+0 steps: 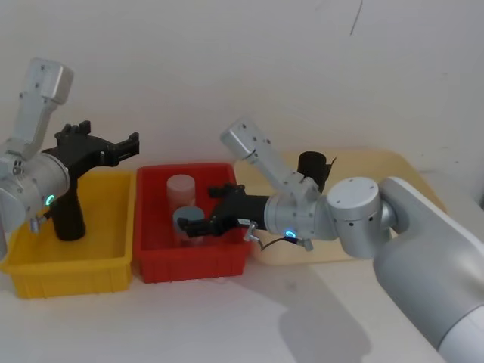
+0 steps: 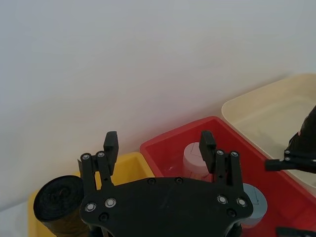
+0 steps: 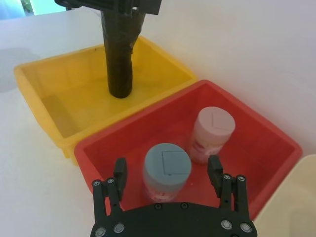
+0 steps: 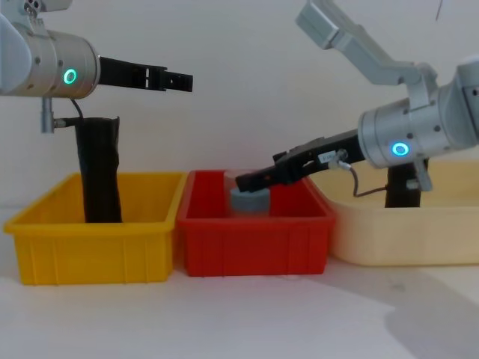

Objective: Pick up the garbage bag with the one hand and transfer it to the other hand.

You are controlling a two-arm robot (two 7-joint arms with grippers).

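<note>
White table, garbage bag (image 1: 68, 215) upright in yellow bin (image 1: 106, 261), left gripper (image 1: 130, 146) and right gripper (image 1: 198, 221) agape, empty.

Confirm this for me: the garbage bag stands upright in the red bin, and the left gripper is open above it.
Wrong bin. The garbage bag stands upright in the yellow bin, as the chest view shows; the red bin holds two capped containers instead. The rest is right: the left gripper is open above the bag.

Open right gripper (image 3: 168, 174) above grey-lidded jar (image 3: 167, 170) in red bin (image 3: 256, 143), pink jar (image 3: 211, 133) beside.
</note>
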